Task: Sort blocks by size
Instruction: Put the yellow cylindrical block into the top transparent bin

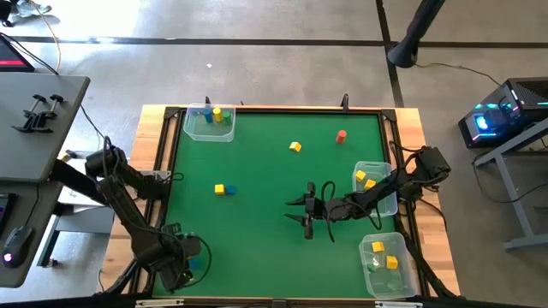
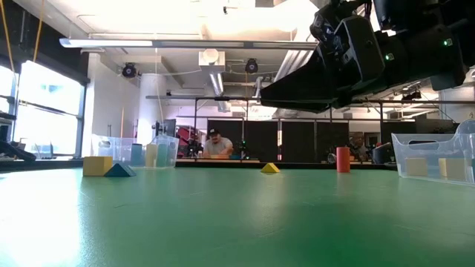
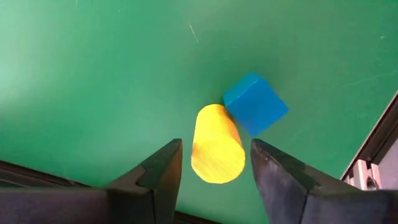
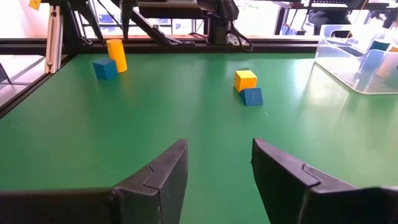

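The left gripper (image 3: 214, 163) hangs over the near left corner of the green table (image 1: 257, 171), its fingers (image 3: 155, 171) spread to either side of a yellow cylinder (image 3: 217, 143). The cylinder lies between them with a small gap on each flank, so nothing is pinched yet. Its long axis runs straight out ahead of the gripper, parallel to the fingers. A blue cube (image 3: 255, 102) touches the cylinder's far end, just beyond the fingertips; a squeeze looks clear of it, though a lift may nudge it.

The right gripper (image 4: 217, 171) waits low over the table's middle, toward the right edge, fingers apart and empty.

A yellow cube (image 1: 220, 189) with a small blue piece beside it sits left of centre, and a yellow block (image 1: 295, 147) and a red cylinder (image 1: 341, 136) lie nearer the far edge. Three clear tubs (image 1: 208, 123) stand at the far left corner and along the right edge, each holding blocks.

Beyond the table stretches an open workshop, where a person sits far back.
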Tool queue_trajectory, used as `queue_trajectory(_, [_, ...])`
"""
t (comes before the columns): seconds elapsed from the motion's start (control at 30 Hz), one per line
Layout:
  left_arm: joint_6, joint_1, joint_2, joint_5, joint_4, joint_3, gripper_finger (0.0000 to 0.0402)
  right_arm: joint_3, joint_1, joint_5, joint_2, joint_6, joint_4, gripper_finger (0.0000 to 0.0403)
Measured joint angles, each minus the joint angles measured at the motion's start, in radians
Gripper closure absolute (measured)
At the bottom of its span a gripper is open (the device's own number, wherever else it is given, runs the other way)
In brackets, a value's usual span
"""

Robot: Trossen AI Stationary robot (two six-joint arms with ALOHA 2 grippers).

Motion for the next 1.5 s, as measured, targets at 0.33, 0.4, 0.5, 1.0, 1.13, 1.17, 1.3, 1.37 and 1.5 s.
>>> queue_trajectory(0.33, [-0.013,-0.002,0.005,0.009,0.057,-0.037,0.0229,0.000,0.000,0.000,0.000,0.000,-0.008,0.0234])
queue_trajectory(0.4, [-0.013,0.000,0.005,0.009,0.058,-0.037,0.0230,0.000,0.000,0.000,0.000,0.000,-0.008,0.0234])
queue_trajectory(0.5, [-0.011,0.001,0.005,0.009,0.057,-0.037,0.0239,0.000,0.000,0.000,0.000,0.000,-0.008,0.0234])
queue_trajectory(1.0, [0.226,0.232,-0.002,0.119,0.013,0.029,0.0327,0.000,0.000,0.000,0.000,-0.001,-0.008,0.0234])
queue_trajectory(1.13, [0.507,0.394,-0.002,0.038,-0.177,0.128,0.0327,0.000,0.000,0.000,0.000,0.000,-0.008,0.0234])
queue_trajectory(1.17, [0.576,0.438,-0.002,0.006,-0.228,0.154,0.0327,0.000,0.000,0.000,0.000,0.001,-0.008,0.0234])
queue_trajectory(1.3, [0.835,0.632,-0.003,-0.102,-0.377,0.224,0.0327,0.000,0.000,0.000,0.000,0.017,-0.010,0.0234])
queue_trajectory(1.37, [0.959,0.737,-0.003,-0.139,-0.412,0.240,0.0327,0.000,0.000,0.000,0.000,0.026,-0.016,0.0234])
queue_trajectory(1.5, [1.168,0.980,-0.012,-0.176,-0.419,0.230,0.0327,0.000,0.000,0.000,0.000,0.050,-0.033,0.0234])
